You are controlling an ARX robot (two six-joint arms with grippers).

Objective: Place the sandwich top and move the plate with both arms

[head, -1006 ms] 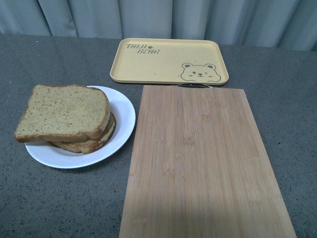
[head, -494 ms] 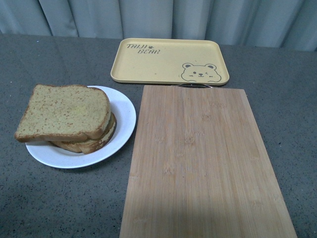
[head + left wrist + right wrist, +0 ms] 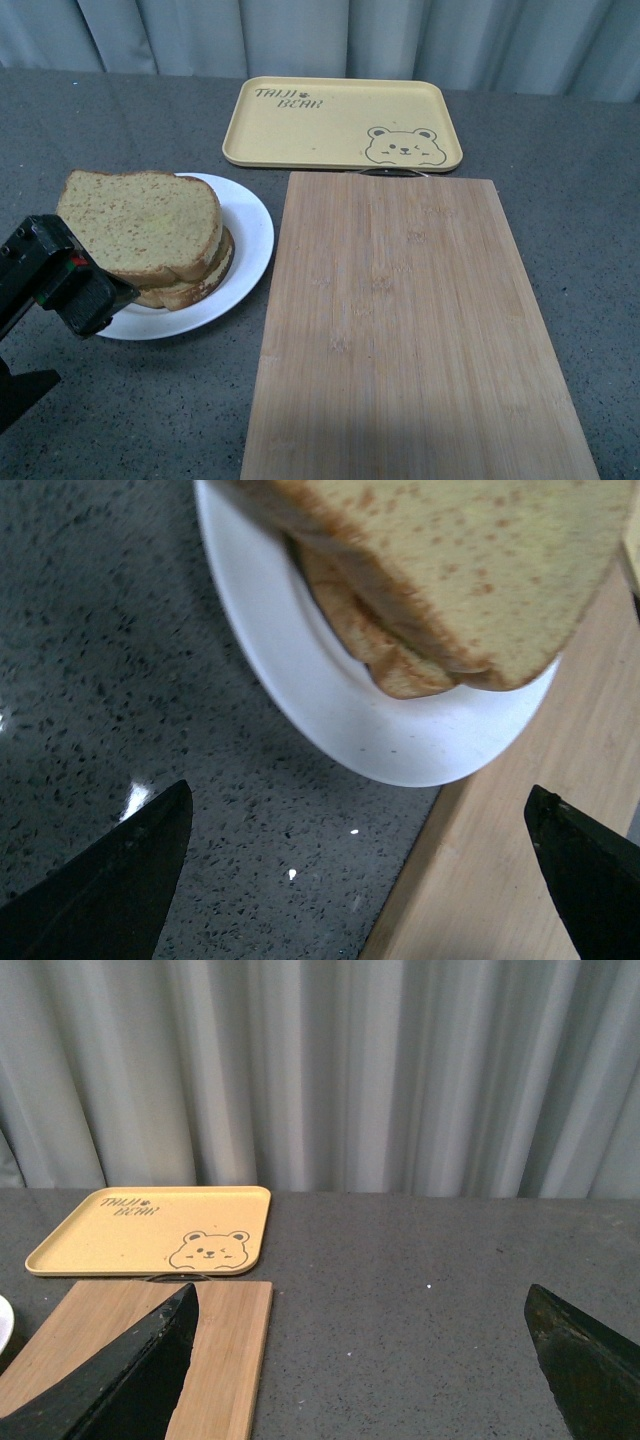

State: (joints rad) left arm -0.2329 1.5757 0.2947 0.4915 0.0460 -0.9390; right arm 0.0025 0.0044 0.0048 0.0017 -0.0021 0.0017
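Apparently topped with its brown speckled bread slice (image 3: 140,220), the round white plate (image 3: 252,232) awaits gripping; left pincer (image 3: 357,790) hangs beside it, spread apart.

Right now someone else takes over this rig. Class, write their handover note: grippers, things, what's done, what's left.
Left gripper: open, empty, low at the plate's near-left rim.
Right gripper: open, empty, away from the plate, facing the tray.
Sandwich top: lies on the lower slices on the plate, left of the board.
Done: top placed.
Left: bring the right gripper over, grip the plate with both, move it.
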